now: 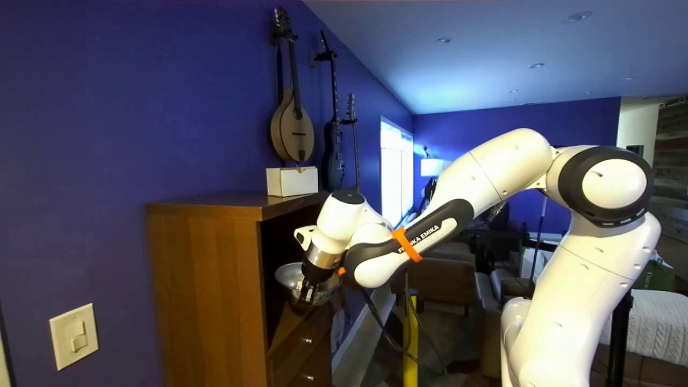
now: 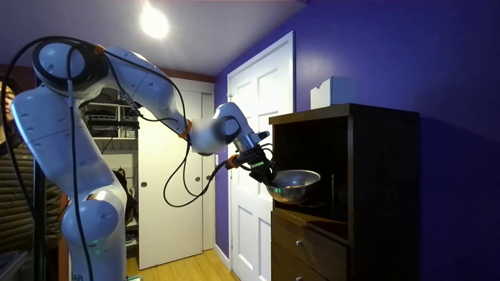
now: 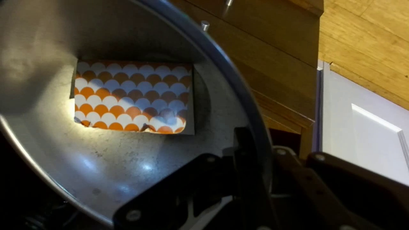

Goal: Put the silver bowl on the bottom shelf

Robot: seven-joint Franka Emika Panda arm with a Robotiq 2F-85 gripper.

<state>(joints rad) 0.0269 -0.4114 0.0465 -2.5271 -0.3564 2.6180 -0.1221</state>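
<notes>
1. Nearest in the wrist view, the gripper (image 3: 262, 147) is clamped on the rim of the silver bowl (image 3: 137, 150), one finger inside, one outside.
2. The bowl hangs nearly level at the front of the cabinet (image 2: 384, 179), above the bottom shelf (image 2: 332, 227); how far inside it reaches, I cannot tell.
3. This looks like the carry-in. Best to move it far enough to clear the front edge, bearing right of the left side wall (image 1: 207, 290), then lower gently and let go only once the base rests.
4. Only the wrist view shows plainly what looks like a patterned card (image 3: 134, 99) lying in the bowl; a tilt could slide it.
5. An exterior view shows the shelf beneath, above the drawers (image 2: 318, 250); the wrist view gives no clear sight of that landing place.
</notes>
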